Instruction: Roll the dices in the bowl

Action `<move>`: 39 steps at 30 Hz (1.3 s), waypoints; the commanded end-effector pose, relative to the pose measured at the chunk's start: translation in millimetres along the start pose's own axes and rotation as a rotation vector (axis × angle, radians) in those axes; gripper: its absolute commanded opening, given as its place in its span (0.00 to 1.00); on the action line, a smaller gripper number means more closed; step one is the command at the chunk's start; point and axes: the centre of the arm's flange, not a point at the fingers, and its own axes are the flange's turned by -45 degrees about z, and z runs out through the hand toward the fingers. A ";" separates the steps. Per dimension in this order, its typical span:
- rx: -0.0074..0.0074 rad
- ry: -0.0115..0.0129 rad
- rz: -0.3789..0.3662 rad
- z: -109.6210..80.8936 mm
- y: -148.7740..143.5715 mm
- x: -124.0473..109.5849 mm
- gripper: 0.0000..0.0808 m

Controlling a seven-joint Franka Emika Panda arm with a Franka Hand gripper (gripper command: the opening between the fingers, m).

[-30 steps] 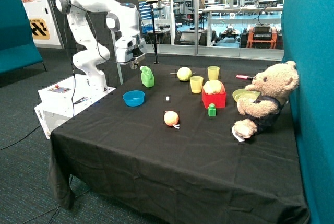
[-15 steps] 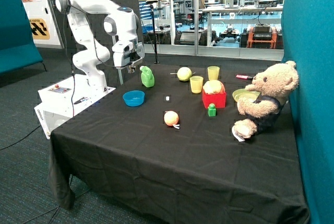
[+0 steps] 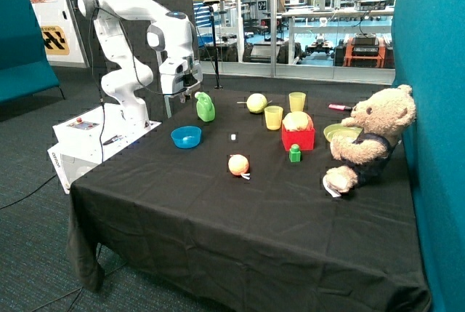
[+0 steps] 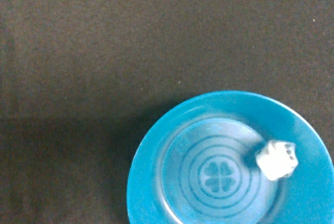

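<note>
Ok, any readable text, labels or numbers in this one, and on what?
Nothing reads cleanly.
Yellow-black wall sign: text too small.
Robot base box: side lettering blurred.
Blue bowl: clover emblem, embossed mark unreadable.
Die in it: pips only.
Pincer, up near the bowl: no marking seen.

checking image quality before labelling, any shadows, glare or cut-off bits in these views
Wrist view: the blue bowl is cropped by the frame edge, a darker band of shadow crosses the cloth, and the die looks soft. Outside view: even light, reflections on the glass wall, and the end effector is small, above the bowl.
</note>
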 end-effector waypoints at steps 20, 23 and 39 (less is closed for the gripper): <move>0.0027 0.0020 -0.236 18.9 -66.6 67.5 0.64; 0.0027 0.0021 -0.267 22.1 -73.8 76.3 0.68; 0.0026 0.0022 -0.407 61.7 -116.7 130.8 0.72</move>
